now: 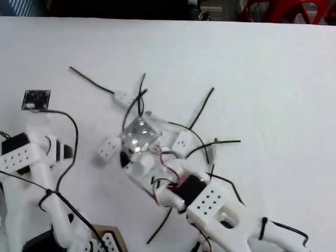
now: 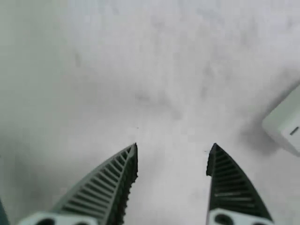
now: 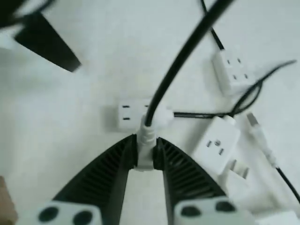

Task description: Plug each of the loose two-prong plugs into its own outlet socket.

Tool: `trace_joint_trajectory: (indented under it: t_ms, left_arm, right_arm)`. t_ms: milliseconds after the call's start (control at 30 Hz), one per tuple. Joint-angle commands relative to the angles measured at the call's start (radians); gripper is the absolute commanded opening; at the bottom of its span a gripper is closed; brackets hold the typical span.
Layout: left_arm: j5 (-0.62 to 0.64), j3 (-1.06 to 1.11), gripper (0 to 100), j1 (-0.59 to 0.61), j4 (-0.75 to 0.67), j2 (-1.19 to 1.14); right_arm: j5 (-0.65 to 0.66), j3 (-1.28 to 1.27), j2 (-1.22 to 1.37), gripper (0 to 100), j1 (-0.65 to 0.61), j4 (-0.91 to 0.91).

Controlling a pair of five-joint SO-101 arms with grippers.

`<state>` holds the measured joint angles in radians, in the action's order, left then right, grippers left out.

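One plug (image 3: 146, 129) is gripped by the right pincer (image 3: 146, 141), whose jaws are closed on its white body, the black cable (image 3: 187, 51) rising away above it. The plug is held near the middle of the table (image 1: 273, 68), just short of a white socket block (image 3: 127, 115), so the step in hand is judged to be the approach for insertion. Whether the prongs are yet touching the slots cannot be told.

The next move is judged to call for the prongs to be lined up squarely with one pair of slots and pressed straight in, while the light block is kept from sliding. A second socket block (image 3: 216, 144) is seen just beside the jaws, a third (image 3: 233, 70) farther towards the far edge, and another loose plug (image 3: 253, 123) near them.

The left pincer (image 2: 174, 146) is held open over bare table near the left edge, nothing being gripped.

The table is plain white. A black square (image 1: 37, 100) is seen by the left edge; beyond the far edge, red chair frames (image 1: 283, 10) are made out in a dark room.
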<state>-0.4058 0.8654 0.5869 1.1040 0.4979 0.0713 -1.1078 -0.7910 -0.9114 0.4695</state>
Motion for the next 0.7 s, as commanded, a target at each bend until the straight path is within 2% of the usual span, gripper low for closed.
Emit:
trace_joint_trajectory:
  t_ms: [0,133,333,667]
  left_arm:
    - [0.094,0.091,24,0.015,-0.143,0.038]
    - [0.109,0.103,24,0.024,-0.161,0.033]
    - [0.144,0.167,24,0.028,-0.236,0.038]
    - [0.146,0.167,24,0.028,-0.247,0.038]
  right_arm:
    - [0.021,0.112,0.067,1.7,-0.07,-0.016]
    - [0.014,0.233,0.252,1.7,-0.081,-0.027]
    - [0.011,0.285,0.489,1.7,-0.084,-0.208]
    - [0.012,0.285,0.616,1.7,-0.07,-0.352]
